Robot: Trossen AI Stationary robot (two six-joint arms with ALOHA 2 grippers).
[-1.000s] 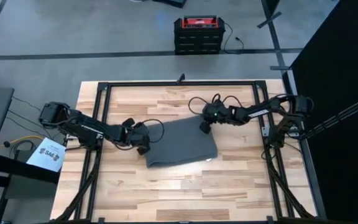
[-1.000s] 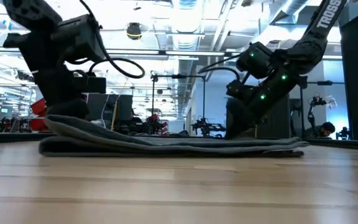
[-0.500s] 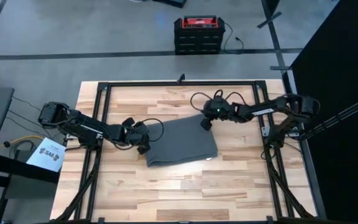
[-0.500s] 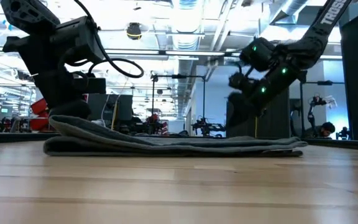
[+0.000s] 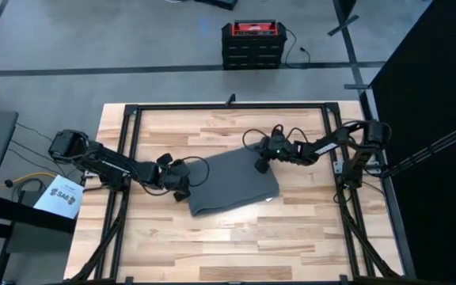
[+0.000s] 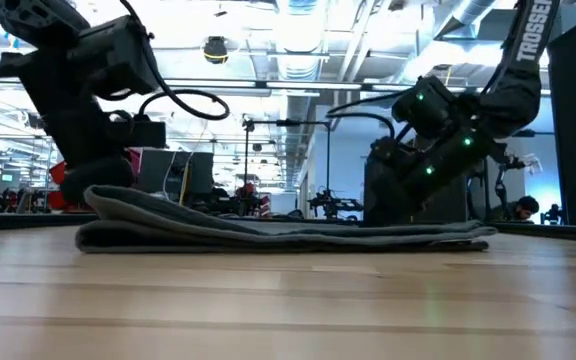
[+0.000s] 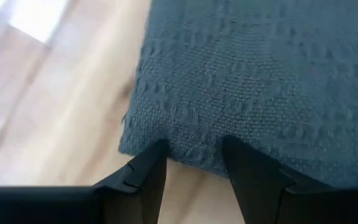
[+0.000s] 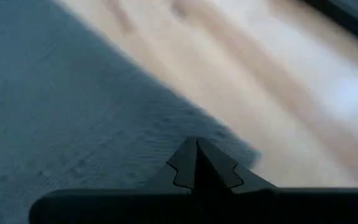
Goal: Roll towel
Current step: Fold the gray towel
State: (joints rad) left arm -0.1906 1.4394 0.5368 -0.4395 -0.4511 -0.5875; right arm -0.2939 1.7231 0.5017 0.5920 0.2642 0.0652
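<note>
While towel (image 5: 233,180) lies flat, both claws touch its edges

Grey concrete floor (image 5: 133,39), red-topped black case (image 5: 250,43) beyond the wooden surface (image 5: 236,237), bright ceiling lights (image 6: 298,40) overhead

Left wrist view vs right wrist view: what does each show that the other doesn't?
Only the left wrist view: the left gripper with its fingers apart, tips at a near edge of the dark grey woven cloth towel. Only the right wrist view: the right gripper with fingers closed together into one point, over a corner of the towel. Both share: the towel lying on the light wooden table.
</note>
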